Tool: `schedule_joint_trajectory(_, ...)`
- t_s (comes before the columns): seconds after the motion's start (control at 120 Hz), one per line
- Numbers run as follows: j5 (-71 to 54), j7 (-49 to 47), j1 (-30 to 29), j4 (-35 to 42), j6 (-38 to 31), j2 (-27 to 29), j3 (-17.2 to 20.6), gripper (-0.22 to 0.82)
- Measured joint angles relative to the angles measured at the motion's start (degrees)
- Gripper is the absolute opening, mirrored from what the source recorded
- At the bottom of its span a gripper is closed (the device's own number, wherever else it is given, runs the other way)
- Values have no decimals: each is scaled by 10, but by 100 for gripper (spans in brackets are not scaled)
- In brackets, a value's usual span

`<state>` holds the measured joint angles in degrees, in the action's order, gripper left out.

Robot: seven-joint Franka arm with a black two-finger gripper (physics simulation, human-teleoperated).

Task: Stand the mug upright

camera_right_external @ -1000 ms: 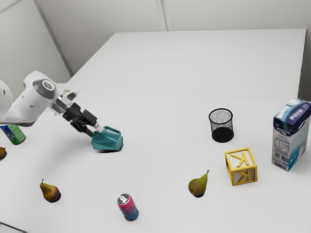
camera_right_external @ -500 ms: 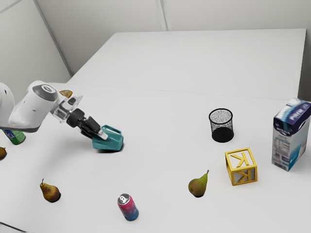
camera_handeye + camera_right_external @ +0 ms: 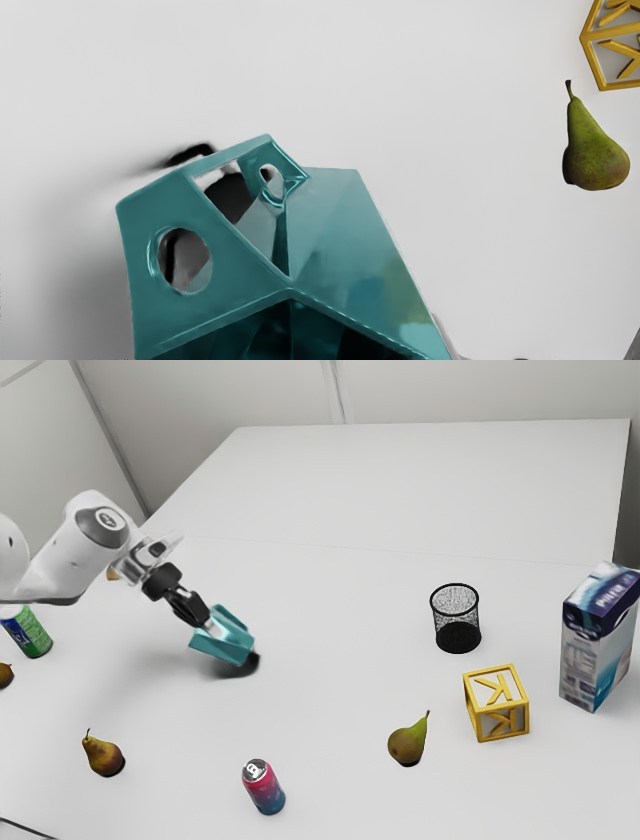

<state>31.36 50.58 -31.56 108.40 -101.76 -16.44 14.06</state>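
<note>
In the exterior view, my tool (image 3: 213,628) met the mug (image 3: 226,649) from ten o'clock; how far open, or holding what, I could not tell. The mug was tilted, mouth toward me. Proper righting required slow turning, base landing flat.

Bright, even light is washing the desk (image 3: 400,490); source direction unclear. A dark shadow is pooling under the mug (image 3: 221,649), and soft grey shade is fading out from it toward the exterior view's left. Wrist view: thin highlights are glinting along the mug's edges, blue and olive tints are showing on its side, its inside is reading near-black.
</note>
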Motion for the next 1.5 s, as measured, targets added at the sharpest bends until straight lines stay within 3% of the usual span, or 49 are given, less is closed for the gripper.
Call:
schedule_joint_trajectory(0.117,-88,-31,45,0,-23,37,1,-17)
schedule_joint_trajectory(0.283,-224,-95,96,0,-72,46,11,-18)
schedule_joint_trajectory(0.525,-368,-219,107,7,-108,51,58,-18)
schedule_joint_trajectory(0.867,-427,-360,113,31,-135,49,70,-18)
schedule_joint_trajectory(1.258,-433,-454,113,31,-140,27,70,-18)
schedule_joint_trajectory(1.5,-432,-489,114,30,-138,27,70,12)
